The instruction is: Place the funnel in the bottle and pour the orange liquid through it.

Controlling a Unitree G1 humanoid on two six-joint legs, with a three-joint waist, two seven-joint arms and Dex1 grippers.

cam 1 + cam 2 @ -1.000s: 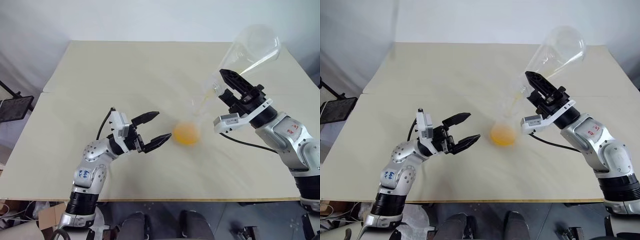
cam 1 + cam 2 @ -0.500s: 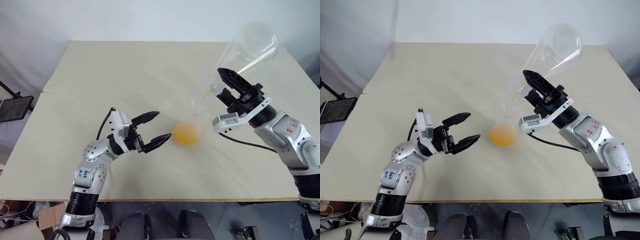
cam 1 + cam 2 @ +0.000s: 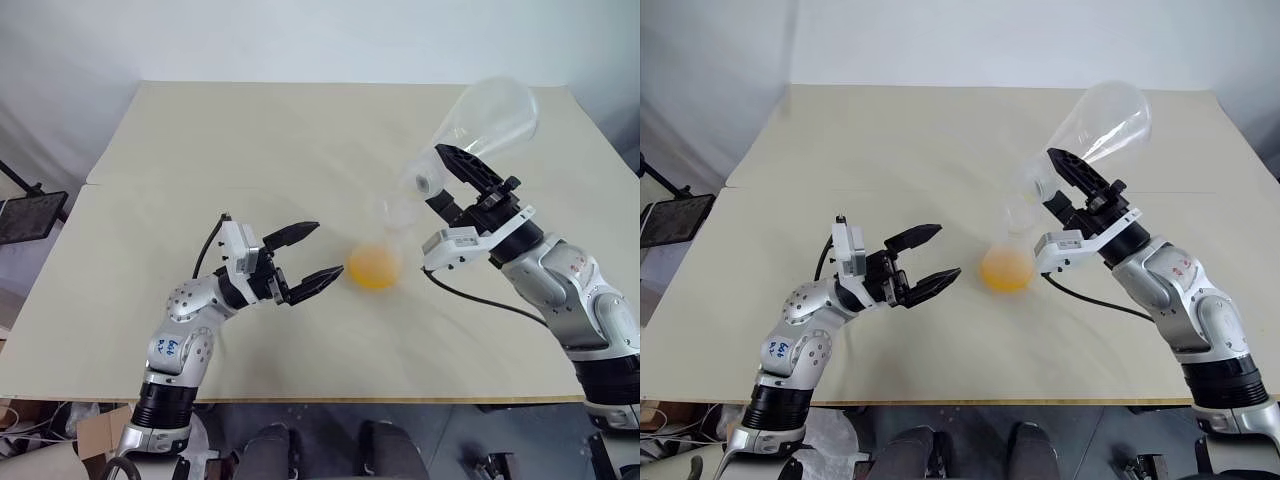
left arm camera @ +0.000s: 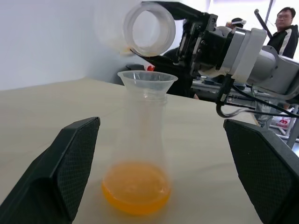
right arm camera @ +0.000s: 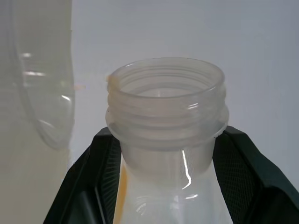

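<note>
The right gripper [image 3: 1065, 190] is clamped on the neck of a wide clear pouring flask [image 3: 1102, 122], held tipped with its mouth just above the funnel [image 4: 147, 78] and looking emptied but for an orange streak at the neck. The funnel sits in the bottle [image 4: 140, 154] below that mouth, with the orange liquid [image 4: 136, 192] pooled in its base, so the pour seems essentially done. Beside the bottle, the left gripper [image 3: 305, 256] hangs wide open and empty; what likely remains is righting the flask and setting it down.

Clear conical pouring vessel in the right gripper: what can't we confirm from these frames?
- Whether the clear conical pouring vessel is fully drained: the right wrist view cuts off its body, the head views show it too faintly.
- The small clear plastic funnel: its stem blurs into the neck of the small transparent flask-shaped bottle.
- Right gripper contact: the vessel's neck hides it.
</note>
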